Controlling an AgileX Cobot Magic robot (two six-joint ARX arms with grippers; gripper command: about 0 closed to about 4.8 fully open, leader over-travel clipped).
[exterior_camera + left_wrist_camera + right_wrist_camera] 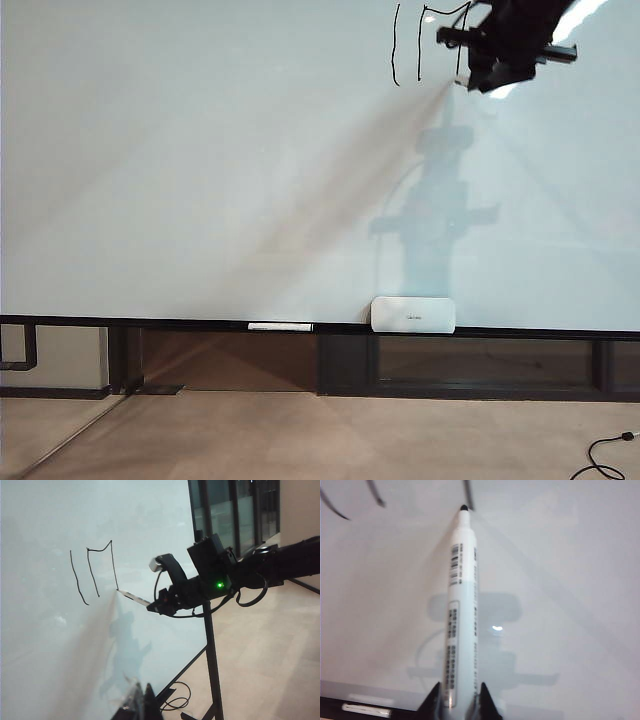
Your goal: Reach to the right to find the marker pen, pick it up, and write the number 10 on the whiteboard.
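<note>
Closest to the right wrist camera, the right pincer clamps the rear end of the marker pen, its two dark fingers pressed against the white barrel on either side. That barrel runs away from the lens to its black tip, which touches the whiteboard at the lower end of the zero's right-hand stroke. High on the board, the number 10 is unfinished (one upright stroke, then a boxy zero with no bottom line). Seen from the left wrist, the left pincer is only a dark edge at the frame's border, and it is closed on nothing.
</note>
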